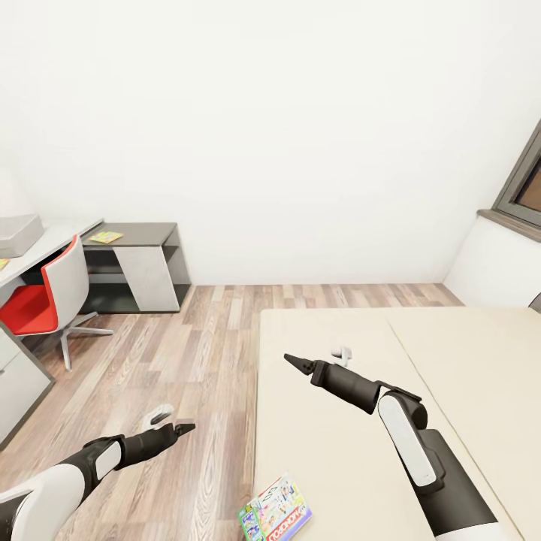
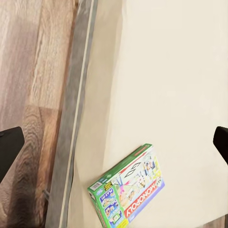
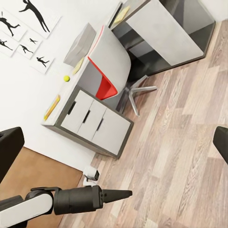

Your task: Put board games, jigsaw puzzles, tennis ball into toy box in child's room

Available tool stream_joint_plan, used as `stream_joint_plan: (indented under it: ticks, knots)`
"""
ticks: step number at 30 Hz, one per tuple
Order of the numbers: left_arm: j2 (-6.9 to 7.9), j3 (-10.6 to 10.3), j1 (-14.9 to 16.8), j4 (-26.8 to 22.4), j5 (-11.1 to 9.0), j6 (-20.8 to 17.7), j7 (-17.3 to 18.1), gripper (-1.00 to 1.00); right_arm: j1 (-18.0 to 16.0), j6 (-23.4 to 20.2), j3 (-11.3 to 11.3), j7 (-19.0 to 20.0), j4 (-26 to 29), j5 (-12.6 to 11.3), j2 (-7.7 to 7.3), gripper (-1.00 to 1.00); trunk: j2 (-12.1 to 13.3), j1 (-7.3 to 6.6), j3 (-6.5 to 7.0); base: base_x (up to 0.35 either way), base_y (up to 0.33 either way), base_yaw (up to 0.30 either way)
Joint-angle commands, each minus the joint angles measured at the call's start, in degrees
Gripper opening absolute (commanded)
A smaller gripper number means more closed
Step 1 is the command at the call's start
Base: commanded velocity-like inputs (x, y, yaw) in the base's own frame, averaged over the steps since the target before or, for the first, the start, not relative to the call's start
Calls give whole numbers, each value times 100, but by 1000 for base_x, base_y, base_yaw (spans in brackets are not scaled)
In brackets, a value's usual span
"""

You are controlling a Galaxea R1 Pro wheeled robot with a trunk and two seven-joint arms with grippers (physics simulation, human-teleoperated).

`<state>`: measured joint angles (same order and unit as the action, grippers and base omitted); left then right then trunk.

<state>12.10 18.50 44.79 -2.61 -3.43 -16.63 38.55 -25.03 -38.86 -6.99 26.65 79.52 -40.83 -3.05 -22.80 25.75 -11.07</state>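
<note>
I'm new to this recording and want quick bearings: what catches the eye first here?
The colourful board game lies flat near the edge of the beige bed, close in front of the robot. Across the wood floor, a red and white chair stands at the white table, with the grey toy box on top. Both arms reach forward, the right tool over the bed and the left tool over the floor.

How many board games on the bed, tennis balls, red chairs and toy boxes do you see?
Board games on the bed: 1
Tennis balls: 1
Red chairs: 1
Toy boxes: 1
Total: 4
</note>
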Motion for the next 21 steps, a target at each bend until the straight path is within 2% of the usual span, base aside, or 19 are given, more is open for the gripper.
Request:
stream_joint_plan:
  ticks: [1,21]
  knots:
    - [1,11,4,-3,-38,-60,14,100,-5,-26,-3,-2,2,-22,-3,100,-12,3,-11,0,0,0]
    - [25,36,4,-17,-98,-128,133,100,-4,-24,5,-5,-11,-22,-3,100,-12,3,-11,0,0,0]
